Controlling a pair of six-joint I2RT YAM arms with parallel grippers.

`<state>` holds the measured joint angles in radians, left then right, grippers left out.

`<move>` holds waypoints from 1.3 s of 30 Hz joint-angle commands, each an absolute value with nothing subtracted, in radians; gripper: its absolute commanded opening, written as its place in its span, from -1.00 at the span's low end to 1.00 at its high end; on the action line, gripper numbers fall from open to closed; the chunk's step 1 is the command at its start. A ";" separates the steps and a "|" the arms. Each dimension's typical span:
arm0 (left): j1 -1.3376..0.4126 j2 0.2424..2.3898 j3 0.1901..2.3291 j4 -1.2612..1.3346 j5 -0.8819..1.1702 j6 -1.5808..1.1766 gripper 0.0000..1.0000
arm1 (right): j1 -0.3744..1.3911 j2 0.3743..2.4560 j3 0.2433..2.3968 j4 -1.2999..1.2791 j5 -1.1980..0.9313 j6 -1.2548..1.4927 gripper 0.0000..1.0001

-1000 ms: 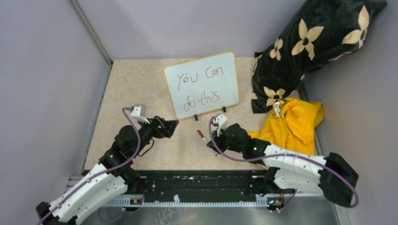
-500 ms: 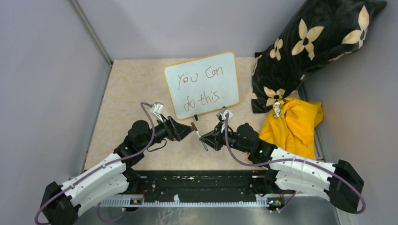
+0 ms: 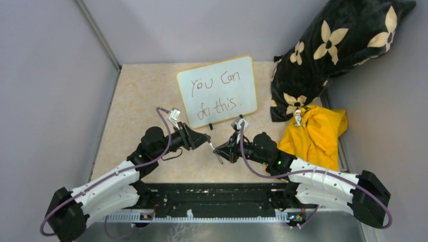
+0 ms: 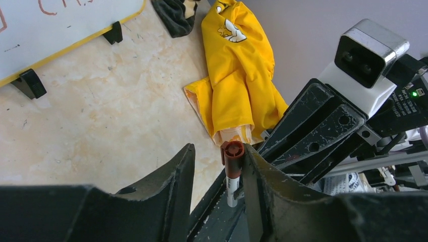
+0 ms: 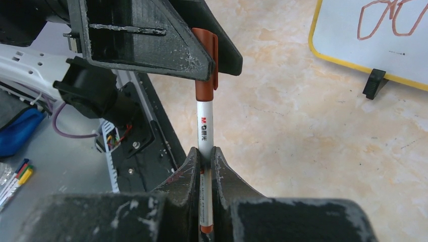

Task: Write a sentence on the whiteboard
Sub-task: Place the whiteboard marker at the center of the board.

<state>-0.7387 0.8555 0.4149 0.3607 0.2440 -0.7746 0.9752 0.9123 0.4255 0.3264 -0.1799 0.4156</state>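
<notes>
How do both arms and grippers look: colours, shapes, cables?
The left arm and right arm have white perforated lower shells and black upper links. A purple cable runs along each to a white wrist camera. The left gripper and right gripper are black, with tapered, scuffed fingers. The right arm shows a green light.

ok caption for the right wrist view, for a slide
Right fingers pinch the marker while the open left fingers straddle its cap, whiteboard behind.
</notes>
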 commanded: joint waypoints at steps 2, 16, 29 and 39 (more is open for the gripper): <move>-0.738 0.868 0.445 0.402 0.291 -0.785 -0.25 | 0.988 0.918 0.468 0.392 -0.177 0.421 -1.00; -0.739 0.846 0.436 0.371 0.260 -0.788 0.24 | 0.989 0.925 0.490 0.333 -0.151 0.402 -1.00; -0.738 0.619 0.645 -0.141 -0.245 -0.470 0.98 | 0.982 1.183 0.671 -0.108 0.092 0.333 -1.00; -0.738 0.526 0.577 -0.175 -0.405 -0.342 0.98 | 0.960 1.422 0.734 -0.163 0.084 0.387 -1.00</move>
<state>-0.7380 0.5579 0.6216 -0.1398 -0.3305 -0.4091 0.9699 1.3724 0.6712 -0.1337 0.0662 0.3679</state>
